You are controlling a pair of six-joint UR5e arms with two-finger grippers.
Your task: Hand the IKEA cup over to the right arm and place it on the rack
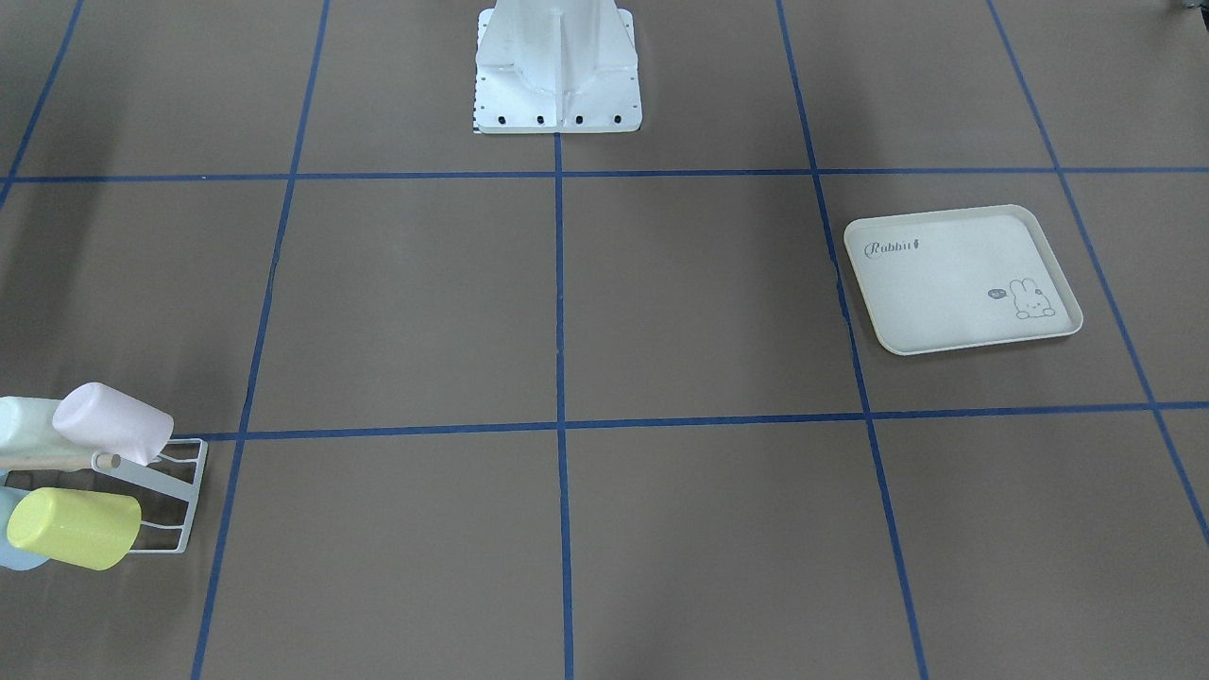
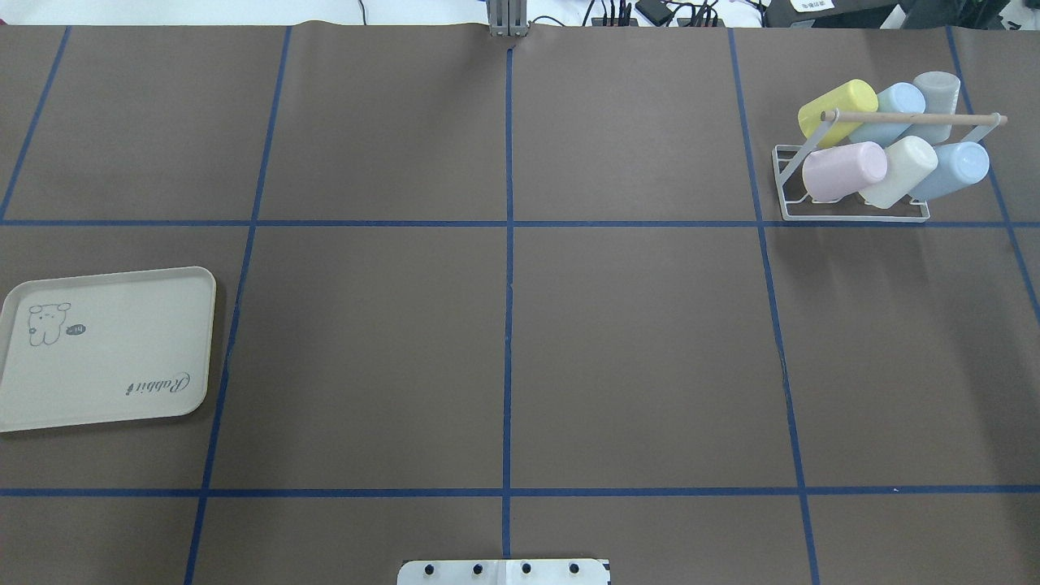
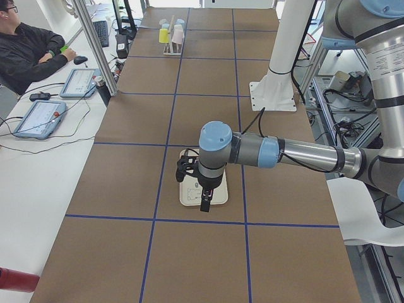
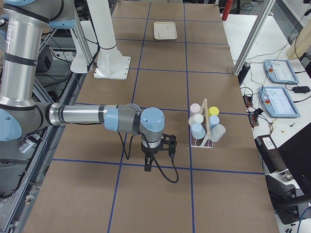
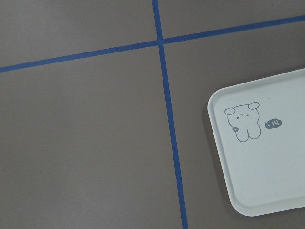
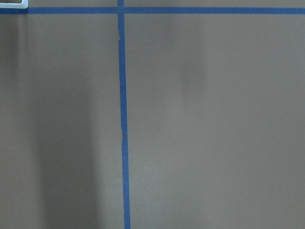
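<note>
Several pastel IKEA cups hang tilted on the small white wire rack (image 2: 853, 218) under its wooden rod (image 2: 910, 119), among them a pink cup (image 2: 841, 171) and a yellow cup (image 2: 837, 106). The rack sits at the far right of the overhead view. The right arm (image 4: 87, 115) reaches over the table, and its gripper (image 4: 147, 167) points down a short way beside the rack (image 4: 201, 143), cable looping below it. My left gripper (image 3: 205, 203) hangs over the rabbit tray (image 3: 189, 197). Neither holds a cup that I can see. I cannot tell whether either is open or shut.
The cream rabbit-printed tray (image 2: 106, 349) lies at the left of the overhead view. The white robot base (image 1: 557, 71) stands at the table's near middle edge. A seated person (image 3: 25, 50) and tablets (image 3: 41, 117) are at a side desk.
</note>
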